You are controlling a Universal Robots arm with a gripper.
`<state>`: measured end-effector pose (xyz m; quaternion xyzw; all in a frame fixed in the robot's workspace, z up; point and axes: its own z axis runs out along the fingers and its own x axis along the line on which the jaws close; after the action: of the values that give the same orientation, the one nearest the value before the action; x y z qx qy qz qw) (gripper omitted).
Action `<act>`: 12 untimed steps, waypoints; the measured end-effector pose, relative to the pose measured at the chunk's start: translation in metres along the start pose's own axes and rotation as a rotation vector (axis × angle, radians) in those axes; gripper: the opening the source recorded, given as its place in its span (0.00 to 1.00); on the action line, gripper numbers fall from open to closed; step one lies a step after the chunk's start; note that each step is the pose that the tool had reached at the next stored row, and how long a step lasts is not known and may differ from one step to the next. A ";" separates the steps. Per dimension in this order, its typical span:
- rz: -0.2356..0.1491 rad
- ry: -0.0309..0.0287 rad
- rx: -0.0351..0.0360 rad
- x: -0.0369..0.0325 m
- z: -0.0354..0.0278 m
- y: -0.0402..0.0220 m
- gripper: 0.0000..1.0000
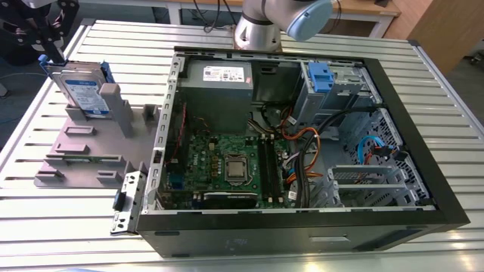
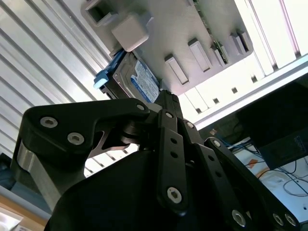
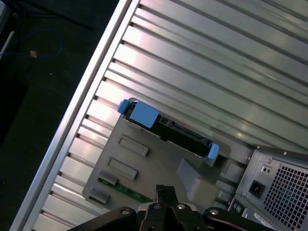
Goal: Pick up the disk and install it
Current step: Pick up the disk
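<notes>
In the exterior view I've got the disk (image 1: 79,88) standing on edge in the grey holder (image 1: 76,150), label showing and long axis roughly upright, with the gripper (image 1: 53,55) just above it. Second wrist view: fingertips (image 2: 166,98) pressed together, nothing pinched, right by the disk (image 2: 144,79). First wrist view: the disk's (image 3: 168,132) top edge runs across the holder (image 3: 144,168) toward the computer case (image 3: 279,183).

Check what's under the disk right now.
The disk stands on edge in the grey slotted holder, which lies on the slatted table. Its lower edge sinks into the slot, partly covered by a grey post.
</notes>
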<state>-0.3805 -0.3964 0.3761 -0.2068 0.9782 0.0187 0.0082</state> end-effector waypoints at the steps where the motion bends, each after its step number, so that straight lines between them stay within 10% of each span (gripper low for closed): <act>1: -0.002 0.0001 0.0000 0.0000 0.0000 0.0000 0.11; 12: -0.019 0.0006 -0.0004 0.0000 0.0000 0.0000 0.11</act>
<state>-0.3805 -0.3964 0.3761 -0.2160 0.9762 0.0188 0.0080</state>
